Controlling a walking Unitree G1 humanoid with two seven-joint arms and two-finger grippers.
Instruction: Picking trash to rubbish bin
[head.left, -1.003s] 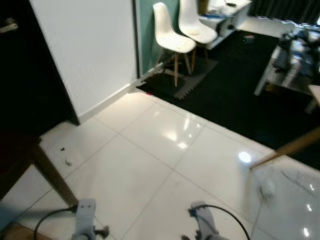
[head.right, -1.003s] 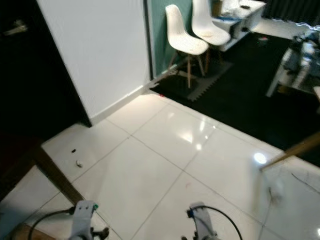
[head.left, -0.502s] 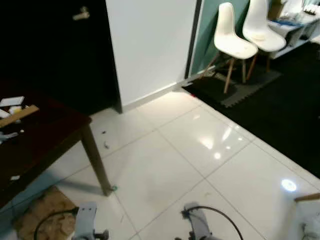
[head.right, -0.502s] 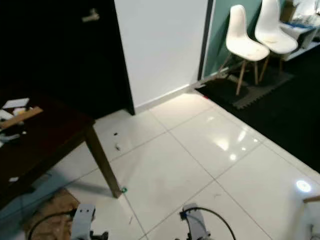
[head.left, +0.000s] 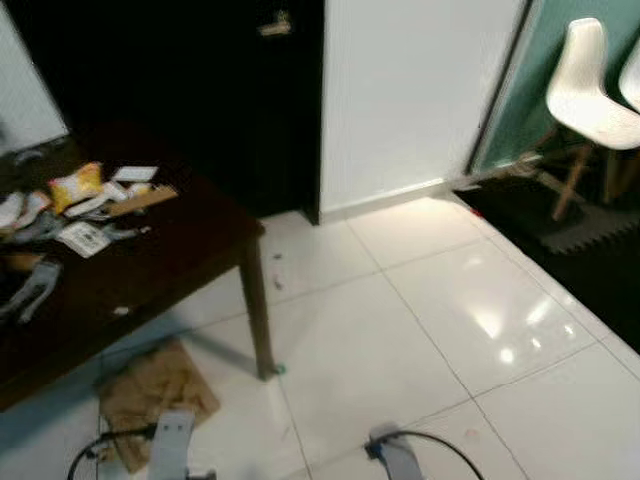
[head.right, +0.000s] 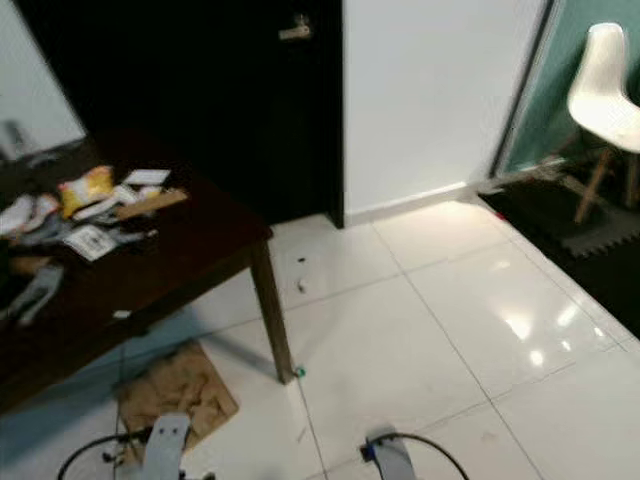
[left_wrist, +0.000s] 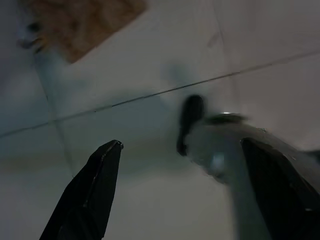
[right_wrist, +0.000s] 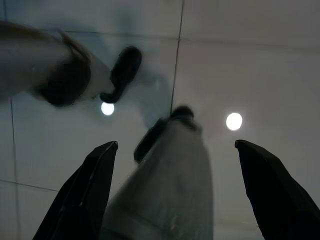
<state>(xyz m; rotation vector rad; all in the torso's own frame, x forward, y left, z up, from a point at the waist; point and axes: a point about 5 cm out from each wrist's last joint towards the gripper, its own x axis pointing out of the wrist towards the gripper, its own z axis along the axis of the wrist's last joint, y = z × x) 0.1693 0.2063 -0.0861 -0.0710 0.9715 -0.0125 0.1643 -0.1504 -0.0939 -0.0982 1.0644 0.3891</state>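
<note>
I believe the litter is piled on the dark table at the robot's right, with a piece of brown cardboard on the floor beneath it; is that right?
Not quite: the dark table stands at the robot's left, as the left eye view shows. The litter does lie on it, and the brown cardboard lies on the floor beneath it.

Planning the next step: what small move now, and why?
Probably step toward the dark table on the robot's left: wrappers and papers lie on it, cardboard lies on the floor beside its leg. Left gripper and right gripper hang open over floor tiles, holding nothing.
</note>
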